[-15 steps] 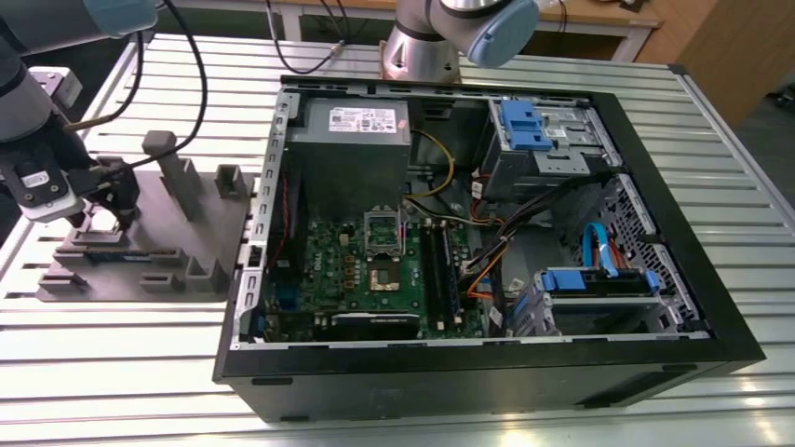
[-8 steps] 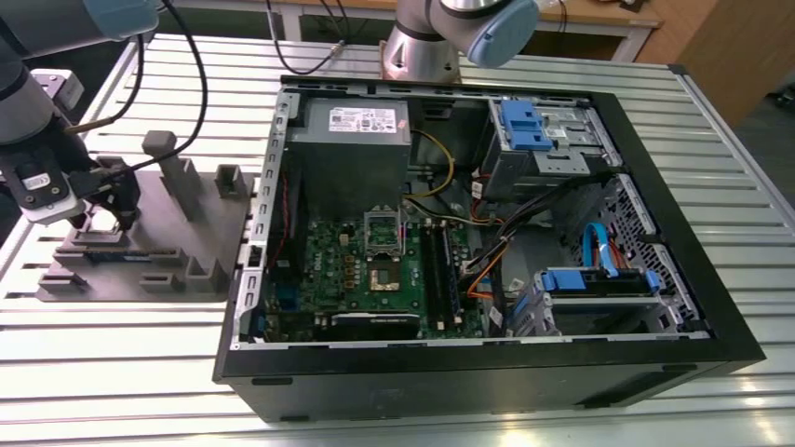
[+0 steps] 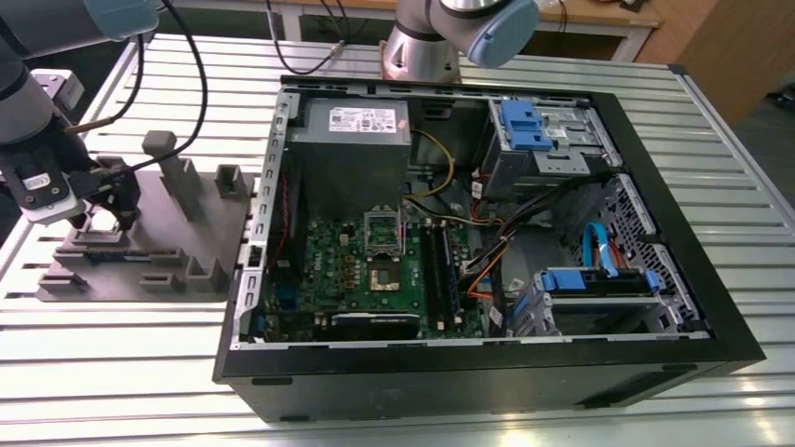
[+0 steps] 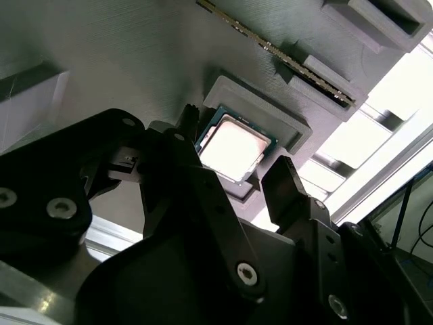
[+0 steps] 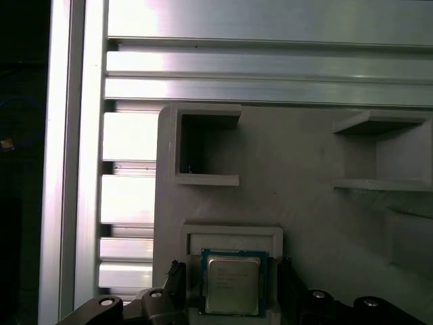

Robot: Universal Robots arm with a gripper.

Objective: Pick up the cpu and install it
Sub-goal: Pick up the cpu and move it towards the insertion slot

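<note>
We see the claw [image 3: 104, 220] low over a grey holder tray [image 3: 186, 219] that lies on the slatted metal counter [image 3: 125, 372], at the exterior view's left and just beside an open computer case [image 3: 695, 279].

The cpu [image 5: 232, 284] lies flat in a shallow square recess of that tray, silvery top up and a blue-green rim around it. In the second wrist view the same chip [image 4: 233, 149] catches the light, and its frame-like seat rises a little from the tray around it.

The claw is part open, and its two dark fingers [image 4: 289, 193] stand one on each side of the chip. In the first wrist view a gap shows between each finger and the chip's edge, so it grips nothing. We cannot tell how far above the tray, if at all, the fingertips are.

On the tray near the chip, a long thin memory stick [image 4: 291, 61] stands on edge in a slot, and other box-shaped pockets [image 5: 206, 145] stand around it.

Inside the case, well apart from the claw, the green motherboard [image 3: 326, 270] lies flat. Its square socket [image 3: 383, 270] sits near the middle, and a big grey box [image 3: 354, 140] sits beyond it.
</note>
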